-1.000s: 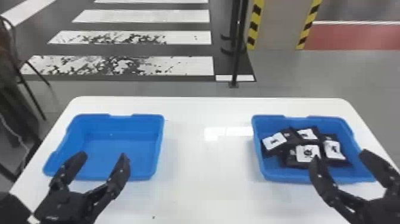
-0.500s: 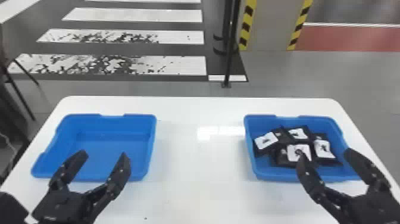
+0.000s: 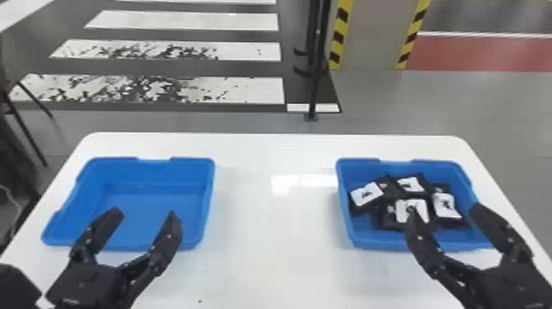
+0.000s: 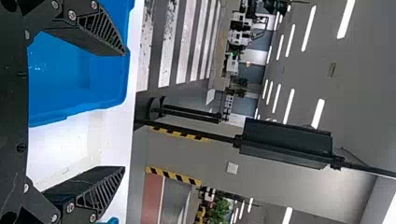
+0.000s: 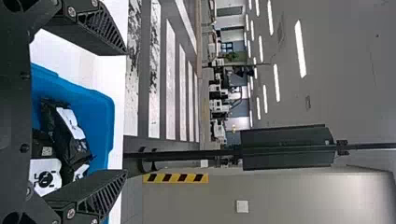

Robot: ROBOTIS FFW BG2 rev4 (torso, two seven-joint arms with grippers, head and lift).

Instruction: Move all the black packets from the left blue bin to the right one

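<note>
Looks like the moving is done: the black packets (image 3: 406, 203) are lying heaped in the right blue bin (image 3: 351, 236), the left blue bin (image 3: 209, 197) sitting bare. Both the left gripper (image 3: 144, 214) and right gripper (image 3: 444, 208) are hanging spread and empty, probably needing only withdrawing.

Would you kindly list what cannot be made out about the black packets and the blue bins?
- Head view: part of the front black packet with a white label, behind the right gripper.
- Head view: whether more packets lie beneath the overlapping ones in the right blue bin.
- Head view: parts of the near wall of the left blue bin, behind the left gripper.
</note>
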